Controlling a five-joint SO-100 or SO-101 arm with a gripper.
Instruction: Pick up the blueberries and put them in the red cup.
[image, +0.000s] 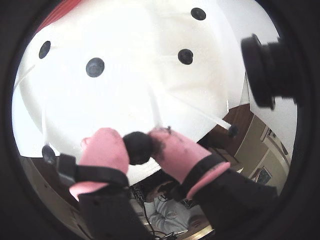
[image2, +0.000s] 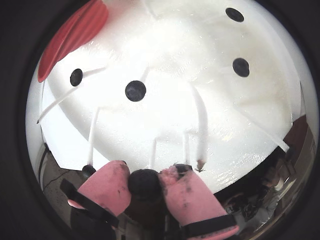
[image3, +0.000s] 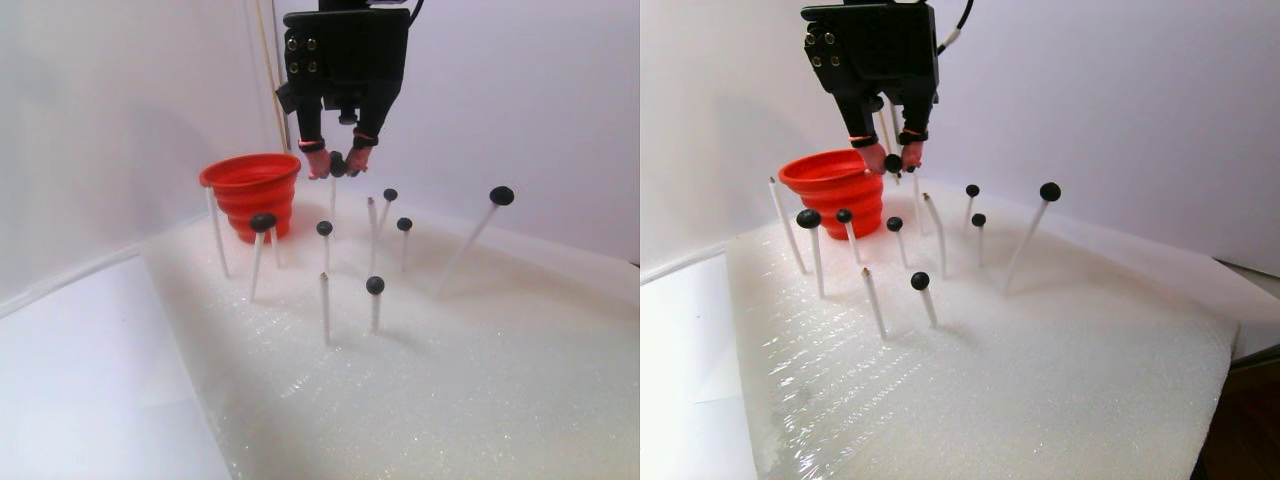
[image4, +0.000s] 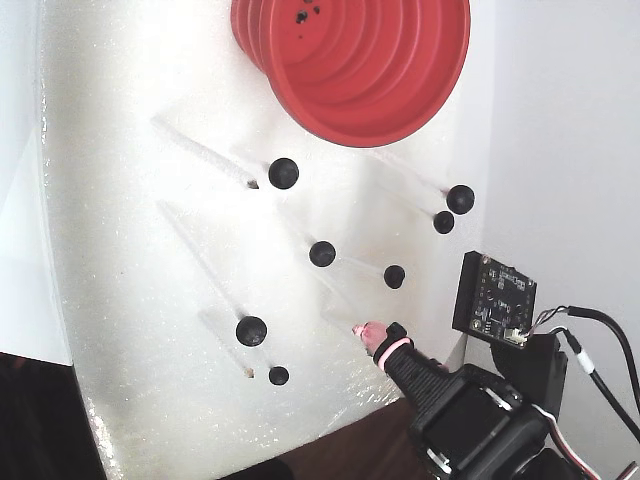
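1. Stereo pair view: the gripper (image3: 337, 165) has its pink fingers (image: 105, 149) pinching one of the blueberries (image: 137, 147), just right of the red cup (image3: 250, 190)
2. Carry left over the rim, keep the pinch firm, then release

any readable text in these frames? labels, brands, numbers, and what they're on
None readable in any view.
The circuit board beside the arm in the fixed view has small components, and any print on it is too small to read.
The red cup, the blueberries and the pink-tipped gripper shut on a blueberry carry no markings.
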